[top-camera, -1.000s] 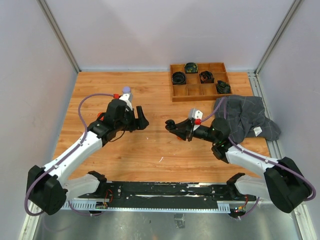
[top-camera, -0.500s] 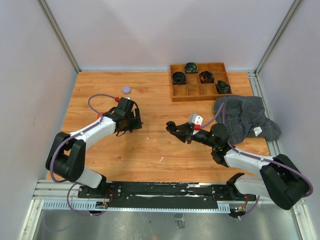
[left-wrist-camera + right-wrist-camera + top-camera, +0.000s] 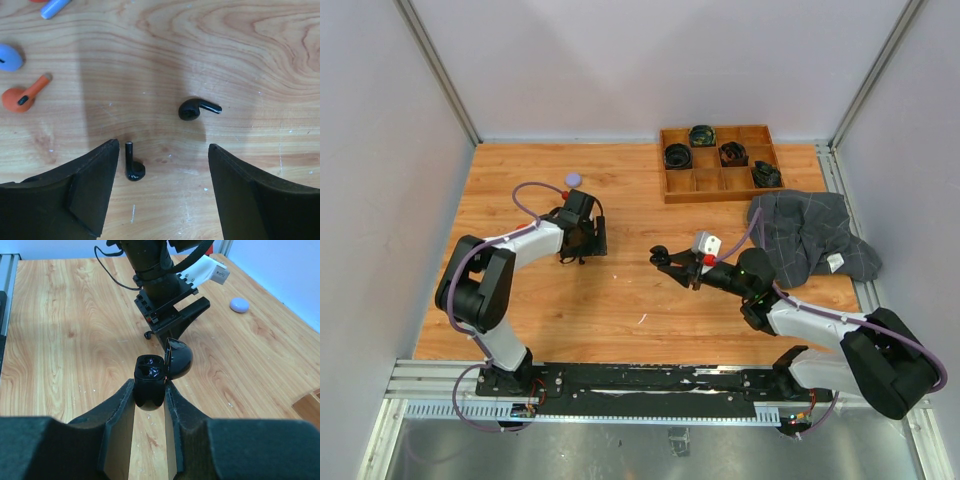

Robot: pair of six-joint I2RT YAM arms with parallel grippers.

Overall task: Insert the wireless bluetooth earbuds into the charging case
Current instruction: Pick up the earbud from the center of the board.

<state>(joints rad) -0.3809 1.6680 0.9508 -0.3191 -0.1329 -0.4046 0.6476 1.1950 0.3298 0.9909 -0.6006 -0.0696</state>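
Note:
In the left wrist view, two black earbuds lie on the wood: one (image 3: 133,167) just inside my left finger, the other (image 3: 194,109) farther ahead. An orange-red earbud (image 3: 22,97) and two pale lilac ones (image 3: 9,56) (image 3: 55,7) lie at the far left. My left gripper (image 3: 164,152) is open and empty, pointing down over the black earbuds; it also shows in the top view (image 3: 586,240). My right gripper (image 3: 150,390) (image 3: 666,262) is shut on the black charging case (image 3: 149,380). The case's lid (image 3: 178,360) stands open and its wells are empty.
A small round lilac case (image 3: 573,179) (image 3: 239,305) lies behind the left gripper. A wooden compartment tray (image 3: 720,185) with dark items stands at the back right. A grey checked cloth (image 3: 810,235) lies at the right edge, beside the right arm.
The left arm has folded back, its elbow swinging up and right. Its gripper stays over the earbuds and now points down. The right gripper with the case has barely moved.

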